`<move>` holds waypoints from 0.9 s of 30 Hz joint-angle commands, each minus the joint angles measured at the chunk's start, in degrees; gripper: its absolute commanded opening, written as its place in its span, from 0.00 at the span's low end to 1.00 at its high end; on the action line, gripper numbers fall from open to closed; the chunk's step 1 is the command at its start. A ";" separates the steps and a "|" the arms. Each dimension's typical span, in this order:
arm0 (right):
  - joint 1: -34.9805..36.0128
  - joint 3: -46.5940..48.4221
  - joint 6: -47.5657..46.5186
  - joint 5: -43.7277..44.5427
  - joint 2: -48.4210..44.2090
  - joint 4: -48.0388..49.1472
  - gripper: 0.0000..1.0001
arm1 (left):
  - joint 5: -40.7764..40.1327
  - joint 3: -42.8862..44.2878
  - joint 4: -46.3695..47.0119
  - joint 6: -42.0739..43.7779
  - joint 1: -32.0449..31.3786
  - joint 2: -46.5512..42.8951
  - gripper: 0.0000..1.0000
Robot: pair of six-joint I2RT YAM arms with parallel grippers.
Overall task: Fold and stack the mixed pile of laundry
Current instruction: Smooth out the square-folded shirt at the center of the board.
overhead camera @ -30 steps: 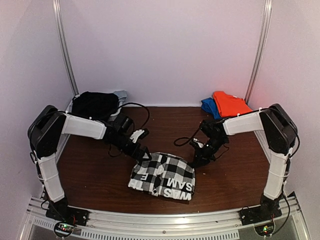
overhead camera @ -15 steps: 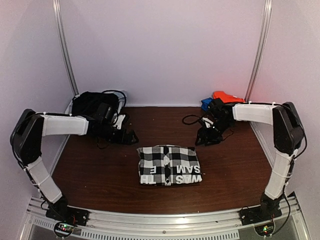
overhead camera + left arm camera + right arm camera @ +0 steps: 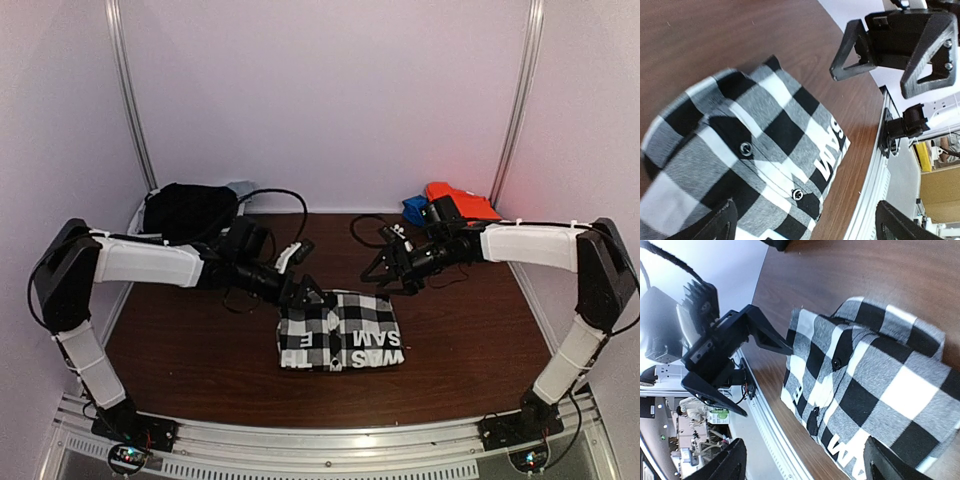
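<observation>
From above, the folded checked shirt (image 3: 340, 330) is lying mid-tabletop (image 3: 180, 350). The left pincer (image 3: 308, 291) and right pincer (image 3: 385, 272) are hovering at its far edge, both gaping apart and gripping nothing. A black garment (image 3: 185, 210) and an orange-red garment (image 3: 462, 205) are sitting in the far corners.

The left wrist view is showing the shirt under that pincer's wide gap. The right wrist view is showing the same.

A folded checked shirt (image 3: 340, 332) lies in the middle of the brown table (image 3: 190, 350), white lettering along its near edge; the left gripper (image 3: 303, 291) is at its far left corner; the right gripper (image 3: 392, 272) is just beyond its far right corner; a black garment (image 3: 188, 211) is heaped back left; an orange garment (image 3: 463, 205) and a blue cloth (image 3: 413, 210) lie back right.
</observation>
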 commanded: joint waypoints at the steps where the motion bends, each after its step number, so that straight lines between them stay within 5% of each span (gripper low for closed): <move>1: 1.84 -4.59 10.45 -10.01 4.55 17.31 0.81 | 6.36 -1.70 12.50 -10.17 -1.35 6.79 0.98; 7: -1.26 -4.64 10.57 -9.76 17.34 21.33 0.76 | 4.94 -0.78 21.93 -16.69 1.85 17.46 0.98; 13: -3.20 0.29 -1.99 -4.82 26.80 6.87 0.76 | 9.15 0.89 32.08 -22.19 4.23 27.04 0.98; 18: -4.32 0.61 -6.87 -0.33 25.52 1.21 0.73 | 8.63 -3.46 33.30 -21.61 5.44 24.80 0.98; 23: -4.18 1.59 -7.62 -2.14 14.46 -2.49 0.76 | 6.47 1.48 8.85 -4.42 3.07 11.94 0.98; 27: -0.66 -0.11 -4.64 -6.29 7.54 -2.90 0.78 | 8.87 1.72 4.58 -3.20 -0.24 5.82 0.97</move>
